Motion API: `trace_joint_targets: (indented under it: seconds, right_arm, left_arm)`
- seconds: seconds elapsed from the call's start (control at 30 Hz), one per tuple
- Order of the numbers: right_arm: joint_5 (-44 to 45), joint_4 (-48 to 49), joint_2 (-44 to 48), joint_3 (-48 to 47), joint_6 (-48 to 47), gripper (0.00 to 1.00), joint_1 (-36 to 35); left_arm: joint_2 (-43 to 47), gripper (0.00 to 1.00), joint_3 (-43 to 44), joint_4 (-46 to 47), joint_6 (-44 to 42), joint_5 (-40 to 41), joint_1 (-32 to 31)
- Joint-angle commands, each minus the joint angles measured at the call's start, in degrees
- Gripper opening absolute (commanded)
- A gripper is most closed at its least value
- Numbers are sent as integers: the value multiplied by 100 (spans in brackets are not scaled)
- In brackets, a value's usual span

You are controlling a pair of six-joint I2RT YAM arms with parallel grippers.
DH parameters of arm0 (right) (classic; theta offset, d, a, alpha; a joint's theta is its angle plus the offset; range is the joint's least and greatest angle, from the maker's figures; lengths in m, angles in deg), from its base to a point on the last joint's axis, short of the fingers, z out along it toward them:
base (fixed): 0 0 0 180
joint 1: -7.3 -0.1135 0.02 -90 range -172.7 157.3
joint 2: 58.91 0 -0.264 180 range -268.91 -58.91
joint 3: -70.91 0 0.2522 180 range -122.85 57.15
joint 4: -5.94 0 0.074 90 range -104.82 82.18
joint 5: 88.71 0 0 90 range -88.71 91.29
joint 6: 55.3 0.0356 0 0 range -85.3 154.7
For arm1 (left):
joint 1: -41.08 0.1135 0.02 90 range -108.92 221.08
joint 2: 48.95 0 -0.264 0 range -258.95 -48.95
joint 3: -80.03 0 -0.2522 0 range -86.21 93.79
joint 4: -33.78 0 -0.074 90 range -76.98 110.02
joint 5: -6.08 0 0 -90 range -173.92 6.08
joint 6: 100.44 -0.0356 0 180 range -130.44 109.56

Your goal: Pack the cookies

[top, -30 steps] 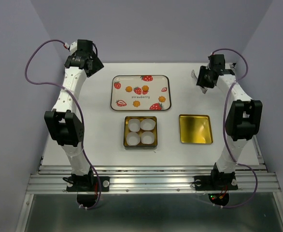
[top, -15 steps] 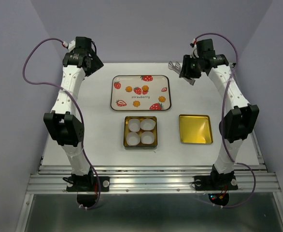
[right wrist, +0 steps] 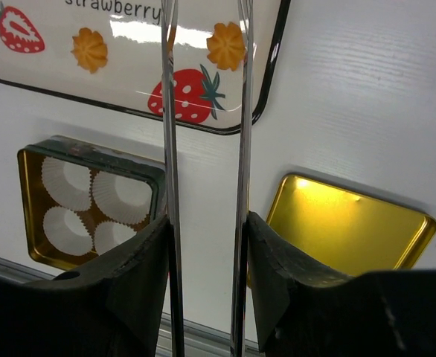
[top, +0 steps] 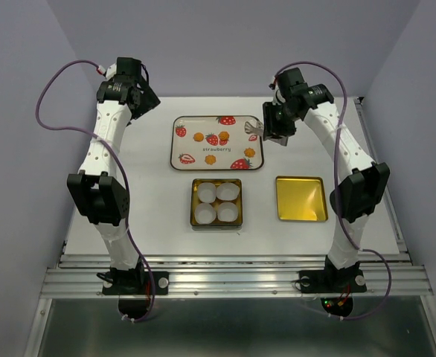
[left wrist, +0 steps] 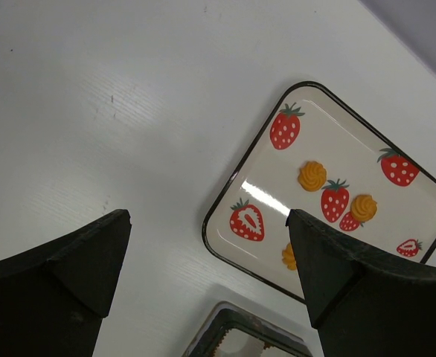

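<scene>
Four orange-yellow cookies (top: pixel 198 137) (top: pixel 223 135) (top: pixel 210 158) (top: pixel 248 152) lie on the strawberry-print tray (top: pixel 184 119). My right gripper (top: pixel 271 134) is shut on metal tongs (top: pixel 255 129) and hovers over the tray's right end. In the right wrist view the tongs' two blades (right wrist: pixel 169 149) run between my fingers (right wrist: pixel 140 268), apart and empty, with a cookie (right wrist: pixel 226 45) just beside them. My left gripper (top: pixel 145 100) is open and empty, high over the back left. Its wrist view (left wrist: pixel 207 219) shows three cookies (left wrist: pixel 312 176) (left wrist: pixel 364 207) (left wrist: pixel 291 256) on the tray (left wrist: pixel 329 137).
A gold tin (top: pixel 193 202) with four white pleated paper cups (top: pixel 206 193) stands in front of the tray; it also shows in the right wrist view (right wrist: pixel 30 160). Its gold lid (top: pixel 301 198) lies to the right, open side up, also in the right wrist view (right wrist: pixel 348 230).
My right arm has swung left from the back right corner, carrying the tongs to the tray's right end. The left arm has barely moved.
</scene>
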Motion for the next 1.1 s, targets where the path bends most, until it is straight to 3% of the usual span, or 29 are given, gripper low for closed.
trace_joint_targets:
  seconds: [0.0, 0.37, 0.67, 1.07]
  right_arm:
    - [318, -348, -152, -275, 69, 49, -251]
    - [345, -410, -433, -284, 52, 50, -436]
    - [1004, -374, -460, -284, 25, 51, -436]
    - [951, -313, -521, -187, 8, 53, -436]
  left_arm:
    - [118, 99, 112, -101, -62, 52, 2]
    - [338, 99, -257, -118, -150, 140, -6]
    - [513, 99, -565, -101, -97, 167, -6]
    - [452, 99, -539, -171, 26, 272, -6]
